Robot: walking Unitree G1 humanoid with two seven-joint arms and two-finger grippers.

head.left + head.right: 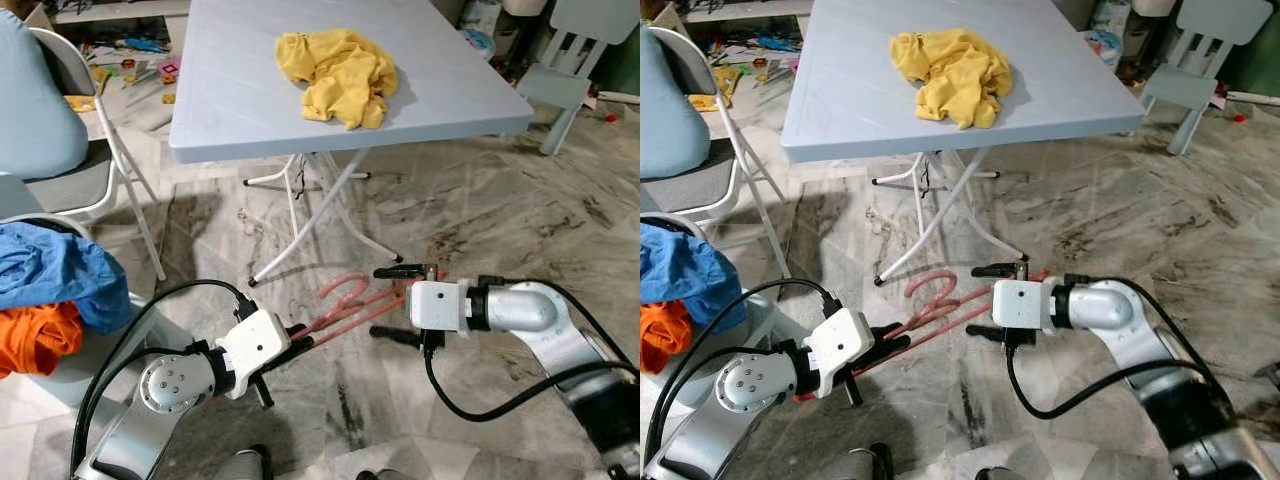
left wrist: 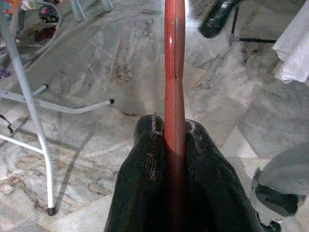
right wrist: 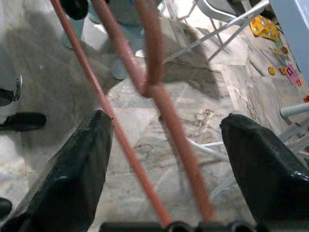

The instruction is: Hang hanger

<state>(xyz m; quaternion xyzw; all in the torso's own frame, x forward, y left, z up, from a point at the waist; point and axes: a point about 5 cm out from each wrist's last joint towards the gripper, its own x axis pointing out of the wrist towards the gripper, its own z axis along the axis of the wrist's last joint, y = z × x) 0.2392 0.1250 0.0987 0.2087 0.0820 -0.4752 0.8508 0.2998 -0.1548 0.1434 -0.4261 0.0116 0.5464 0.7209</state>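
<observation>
- Left claw (image 1: 296,338): clamped tight on one end of the pink hanger (image 1: 352,302).
- Right claw (image 3: 164,159): fingers spread wide, the hanger's bars between them.

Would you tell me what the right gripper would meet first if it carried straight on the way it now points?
Probably the pink hanger: its bars already lie between the open right gripper fingers, and beyond them the left gripper, though depth is unclear.

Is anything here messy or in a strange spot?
Yes. A yellow garment lies crumpled on the table rather than hung, and toys are scattered on the floor beyond it. The pink hanger is bare, clamped in the left end effector, between the right end effector's open fingers.
</observation>
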